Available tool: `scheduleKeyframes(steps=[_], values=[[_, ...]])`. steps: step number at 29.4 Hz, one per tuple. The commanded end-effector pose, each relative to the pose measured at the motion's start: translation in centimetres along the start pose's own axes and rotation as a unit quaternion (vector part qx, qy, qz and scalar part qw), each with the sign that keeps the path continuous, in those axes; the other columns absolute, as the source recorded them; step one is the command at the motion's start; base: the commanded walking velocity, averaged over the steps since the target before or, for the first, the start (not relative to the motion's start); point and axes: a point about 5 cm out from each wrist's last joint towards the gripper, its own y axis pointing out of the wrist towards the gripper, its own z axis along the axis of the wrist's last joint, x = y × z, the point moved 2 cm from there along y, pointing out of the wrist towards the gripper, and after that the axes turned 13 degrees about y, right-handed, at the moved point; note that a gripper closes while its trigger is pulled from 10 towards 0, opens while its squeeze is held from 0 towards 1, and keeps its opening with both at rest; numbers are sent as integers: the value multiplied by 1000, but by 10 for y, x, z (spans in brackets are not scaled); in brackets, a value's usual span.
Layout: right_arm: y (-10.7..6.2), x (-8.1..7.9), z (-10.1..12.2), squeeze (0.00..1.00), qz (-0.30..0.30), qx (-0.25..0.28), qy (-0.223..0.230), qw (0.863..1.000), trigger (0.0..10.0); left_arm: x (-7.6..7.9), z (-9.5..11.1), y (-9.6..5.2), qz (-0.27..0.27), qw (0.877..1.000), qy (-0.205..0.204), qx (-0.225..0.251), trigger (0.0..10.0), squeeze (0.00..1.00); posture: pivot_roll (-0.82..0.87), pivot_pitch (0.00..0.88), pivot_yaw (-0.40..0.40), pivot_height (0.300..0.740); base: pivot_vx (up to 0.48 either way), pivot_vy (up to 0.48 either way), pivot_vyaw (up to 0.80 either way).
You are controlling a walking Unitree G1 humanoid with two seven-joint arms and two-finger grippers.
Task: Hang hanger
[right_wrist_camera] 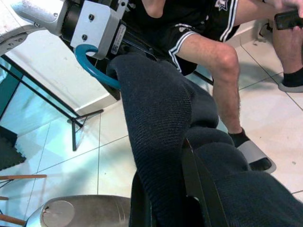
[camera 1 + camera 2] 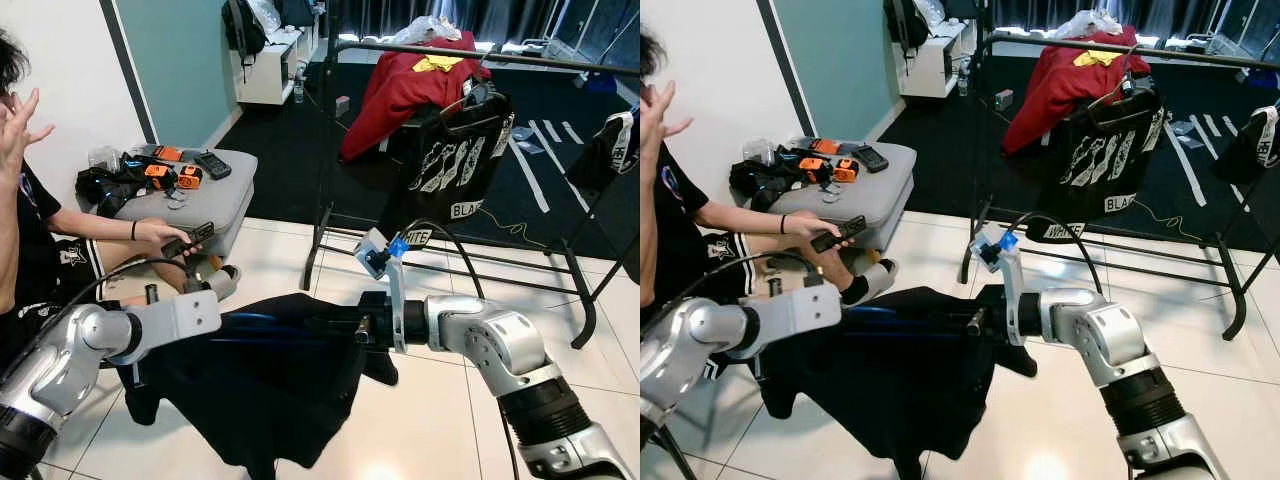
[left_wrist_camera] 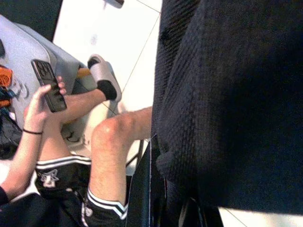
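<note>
Right pincer (image 1: pixel 163 198) is clamped on the dark sweater (image 2: pixel 265 385) draped over a blue hanger (image 1: pixel 92 68), in front of the clothes rack (image 2: pixel 470 52); left pincer (image 2: pixel 215 310) lies at the edge of the fabric, grip unclear

One blue hanger (image 1: pixel 92 66), several black garments (image 2: pixel 260 380), one clothes rack (image 2: pixel 480 55), one seated person (image 2: pixel 40 250), one phone (image 2: pixel 188 238)

White floor tiles (image 2: pixel 420 420), teal wall (image 2: pixel 180 60), black carpet (image 2: pixel 290 140).

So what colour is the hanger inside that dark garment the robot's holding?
Blue. The hanger shows best in the right wrist view, curving out of the black knit garment.
</note>
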Motion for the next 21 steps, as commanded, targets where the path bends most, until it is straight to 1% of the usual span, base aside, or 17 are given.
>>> scheduleKeyframes(steps=[1,2,3,4,6,7,8,9,13,14,15,16,17,18,19,20,21], values=[[-3,-3,1,0,1,5,-1,1000,0,-1,-15,-6,12,999,-35,-28,10000,0,-66,56,22,740,0,0,0],[-2,-2,-1,0,-3,5,-4,1000,0,1,-11,-5,16,998,-56,-19,10000,0,-63,55,20,740,0,0,0],[0,-2,-2,0,-5,6,-6,1000,0,3,-3,-3,18,997,-81,1,10000,0,-62,56,20,740,0,0,0],[0,-2,-2,0,-5,6,-6,1000,0,3,-3,-3,18,997,-81,1,10000,0,-62,56,20,740,0,0,0],[5,-4,-3,0,-4,7,-7,1000,0,8,13,3,14,994,-107,32,10000,0,-61,55,16,740,0,0,0],[5,-4,-3,0,-4,7,-7,1000,0,8,13,3,14,994,-107,32,10000,0,-61,55,16,740,0,0,0],[7,-5,-2,0,-2,12,-5,1000,0,11,20,6,12,993,-113,40,10000,0,-60,54,12,740,0,0,0],[12,-7,1,0,-1,24,2,1000,2196,15,29,10,7,992,-116,50,10000,0,-59,54,11,740,0,0,0],[14,-8,3,0,-1,29,6,1000,2196,17,33,12,5,992,-118,54,10000,0,-59,54,11,740,0,0,0],[17,-7,5,0,-6,37,13,999,1922,18,40,14,2,990,-122,64,10000,0,-58,53,9,740,0,0,0],[21,-7,6,0,-12,44,21,999,4392,20,48,15,-1,990,-123,75,10000,0,-58,53,9,740,0,0,0],[24,-5,7,0,-19,50,26,998,6157,22,54,17,-4,989,-125,84,10000,0,-57,50,10,740,0,0,0],[24,-5,7,0,-19,50,26,998,6157,22,54,17,-4,989,-125,84,10000,0,-57,50,10,740,0,0,0],[27,-4,7,0,-26,55,30,998,7020,23,59,18,-7,988,-126,91,10000,0,-57,50,10,740,0,0,0],[27,-4,7,0,-26,55,30,998,7020,23,59,18,-7,988,-126,91,10000,0,-57,50,10,740,0,0,0],[29,-2,8,0,-33,61,33,997,9412,24,60,19,-8,988,-126,93,10000,0,-56,49,10,740,0,0,0],[29,-2,8,0,-35,64,38,997,10000,24,60,18,-9,988,-128,91,10000,0,-56,49,10,740,0,0,0]])
